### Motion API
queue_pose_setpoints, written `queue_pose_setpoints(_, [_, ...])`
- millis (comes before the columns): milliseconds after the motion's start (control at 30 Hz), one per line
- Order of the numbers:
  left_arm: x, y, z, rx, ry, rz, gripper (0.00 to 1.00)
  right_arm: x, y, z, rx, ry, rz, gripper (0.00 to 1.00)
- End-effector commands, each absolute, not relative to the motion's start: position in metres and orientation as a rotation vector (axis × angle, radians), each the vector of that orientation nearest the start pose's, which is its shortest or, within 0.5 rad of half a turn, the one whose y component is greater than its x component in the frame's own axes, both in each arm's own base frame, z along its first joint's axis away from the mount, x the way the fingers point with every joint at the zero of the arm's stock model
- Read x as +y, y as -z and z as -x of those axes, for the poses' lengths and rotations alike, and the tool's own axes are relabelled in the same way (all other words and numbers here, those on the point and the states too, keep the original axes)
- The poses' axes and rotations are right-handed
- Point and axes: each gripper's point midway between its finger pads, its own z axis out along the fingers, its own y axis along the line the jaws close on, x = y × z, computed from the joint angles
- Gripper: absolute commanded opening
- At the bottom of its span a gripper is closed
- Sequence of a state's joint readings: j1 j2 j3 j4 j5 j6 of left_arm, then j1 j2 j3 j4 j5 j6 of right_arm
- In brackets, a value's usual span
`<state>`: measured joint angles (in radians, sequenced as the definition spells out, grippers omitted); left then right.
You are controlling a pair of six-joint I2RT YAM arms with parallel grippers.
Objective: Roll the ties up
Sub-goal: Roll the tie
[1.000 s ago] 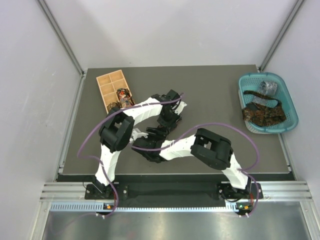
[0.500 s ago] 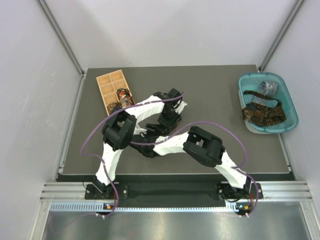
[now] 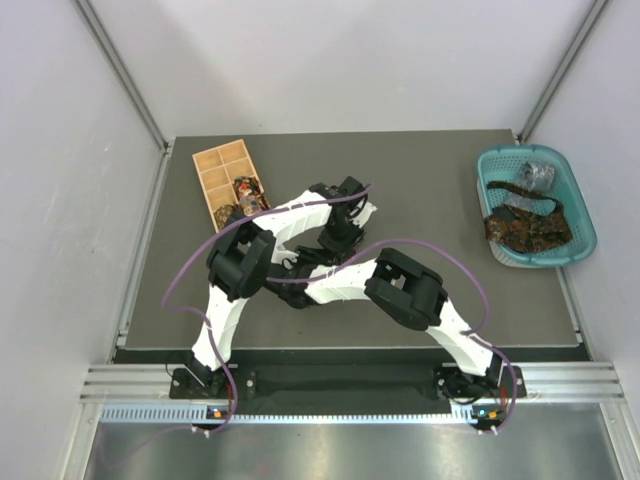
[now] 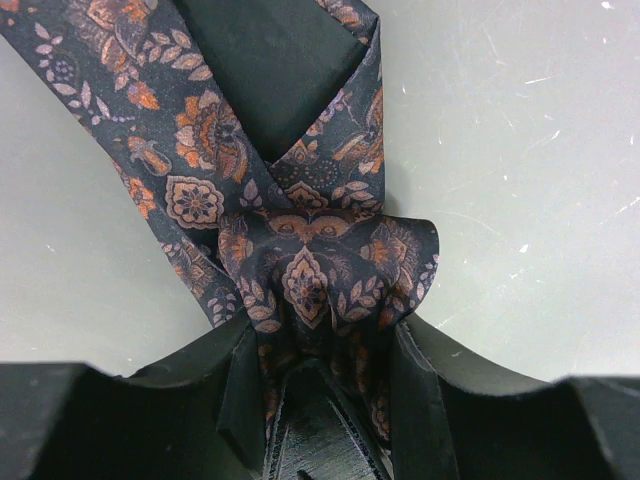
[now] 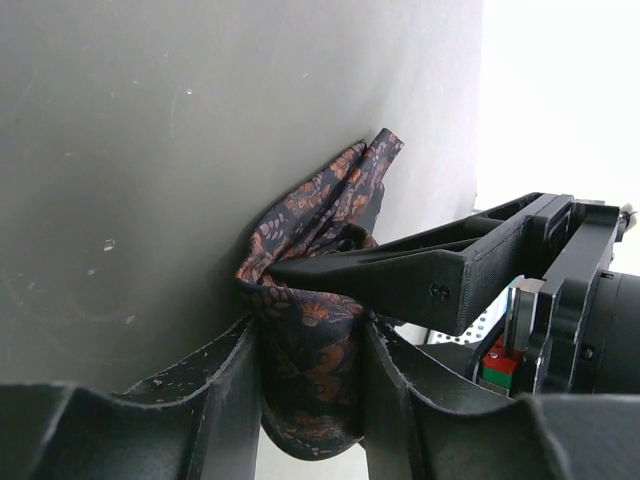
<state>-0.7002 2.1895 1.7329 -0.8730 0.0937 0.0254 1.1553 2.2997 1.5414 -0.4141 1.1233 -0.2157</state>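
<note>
Tie in work: paisley tie [image 4: 300,250], dark ground with orange-brown flower pattern, pinched by both grippers over the middle of the surface.
Left gripper [image 4: 325,375]: jaws narrow, clamped on a gathered fold of the paisley tie. Fabric fills the gap and puffs into a ruffle just past the fingertips.
Right gripper [image 5: 312,365]: jaws fairly narrow, closed on the same bunch. Cloth touches both fingers and bulges out on either side of them.
Grippers together: nearly touching. In the right wrist view a finger of the left gripper lies across the bunch, just beyond the right fingers.
Tie beyond the grip: two bands run away from the left pinch and cross in a V, with plain dark lining showing between them. A folded end pokes out past the bunch in the right wrist view.
Surface [image 3: 430,180]: dark grey, matt, lightly scratched. The free tie bands lie on it.
Arms from above: both reach to the centre and cover the tie.
Wooden box [image 3: 215,170]: far-left part of the surface, in compartments. Rolled ties [image 3: 247,192] sit in its near-right cells.
Basket [image 3: 585,215]: teal, far right. A speckled tie [image 3: 528,230] is draped across it, and a grey tie [image 3: 535,175] lies at its far end.
</note>
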Motion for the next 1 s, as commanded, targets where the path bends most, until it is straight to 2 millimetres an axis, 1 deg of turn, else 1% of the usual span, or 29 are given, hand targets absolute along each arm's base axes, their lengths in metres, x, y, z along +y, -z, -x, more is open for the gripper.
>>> queue_pose_setpoints(0, [-0.234,-0.011,-0.247,3.128,0.101,-1.190,0.31,0.251,-0.002,-0.337,1.939,1.245,1.276,0.30])
queue_pose_setpoints(167, [-0.248,-0.014,-0.261,3.065,0.147,-1.178,0.34,0.269,-0.005,-0.332,1.898,1.203,1.292,0.30])
queue_pose_setpoints(233, [-0.252,-0.017,-0.266,3.051,0.157,-1.174,0.33,0.272,-0.006,-0.331,1.889,1.199,1.296,0.30])
queue_pose_setpoints(267, [-0.252,-0.017,-0.266,3.047,0.158,-1.183,0.33,0.278,-0.008,-0.330,1.880,1.190,1.296,0.30])
queue_pose_setpoints(433, [-0.245,-0.014,-0.263,3.073,0.111,-1.189,0.34,0.286,-0.014,-0.325,1.860,1.185,1.300,0.31])
queue_pose_setpoints(500, [-0.246,-0.015,-0.263,3.066,0.122,-1.189,0.40,0.287,-0.014,-0.324,1.862,1.183,1.300,0.31])
queue_pose_setpoints(600, [-0.252,-0.018,-0.269,3.036,0.148,-1.178,0.53,0.287,-0.014,-0.324,1.868,1.173,1.304,0.31])
queue_pose_setpoints(700, [-0.260,-0.021,-0.277,2.994,0.166,-1.174,0.60,0.288,-0.011,-0.323,1.869,1.167,1.307,0.31])
queue_pose_setpoints(733, [-0.265,-0.024,-0.284,2.967,0.179,-1.167,0.61,0.289,-0.011,-0.323,1.871,1.162,1.310,0.31])
queue_pose_setpoints(767, [-0.271,-0.025,-0.293,2.928,0.193,-1.153,0.68,0.290,-0.012,-0.323,1.870,1.159,1.309,0.31])
queue_pose_setpoints(833, [-0.281,-0.029,-0.302,2.874,0.218,-1.150,0.81,0.291,-0.012,-0.323,1.866,1.161,1.312,0.31])
queue_pose_setpoints(867, [-0.286,-0.030,-0.311,2.839,0.230,-1.137,0.82,0.293,-0.012,-0.323,1.866,1.157,1.309,0.31])
queue_pose_setpoints(967, [-0.295,-0.039,-0.324,2.765,0.247,-1.113,0.83,0.296,-0.012,-0.323,1.866,1.148,1.315,0.32])
